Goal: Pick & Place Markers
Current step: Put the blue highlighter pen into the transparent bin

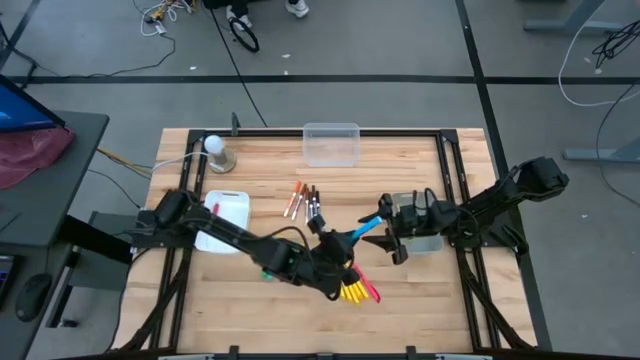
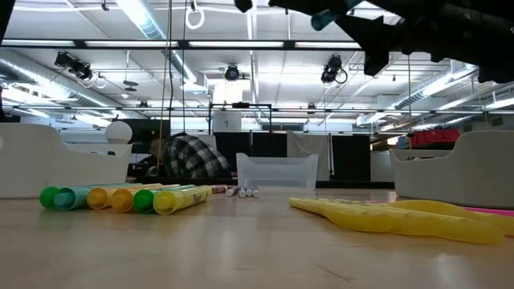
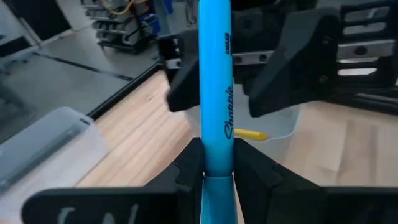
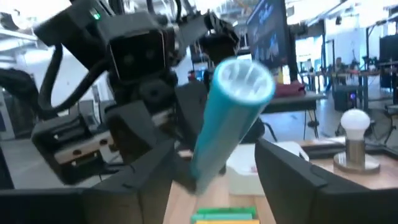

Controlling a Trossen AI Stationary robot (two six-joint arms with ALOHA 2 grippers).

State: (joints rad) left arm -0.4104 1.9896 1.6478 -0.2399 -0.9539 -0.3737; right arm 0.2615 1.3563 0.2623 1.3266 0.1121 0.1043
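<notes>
Blue marker (image 3: pixel 214 93) (black lettering), yellow markers (image 1: pixel 352 291), light wooden table (image 1: pixel 260 190).

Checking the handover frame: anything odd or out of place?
Nothing spilled or damaged. The blue marker sits in mid-air, clamped by the left gripper, its far end between the right gripper's open jaws. Other markers lie loose on the table.

Marker (image 1: pixel 366 227) between left gripper (image 1: pixel 340 240), right gripper (image 1: pixel 392 232).

The wooden worktop (image 1: pixel 250 300) stands on a grey floor (image 1: pixel 400 40) with black lines and loose cables (image 1: pixel 600 50). Long lights (image 2: pixel 144 16) shine on the ceiling. A dark desk (image 1: pixel 50 170) sits beside it.
</notes>
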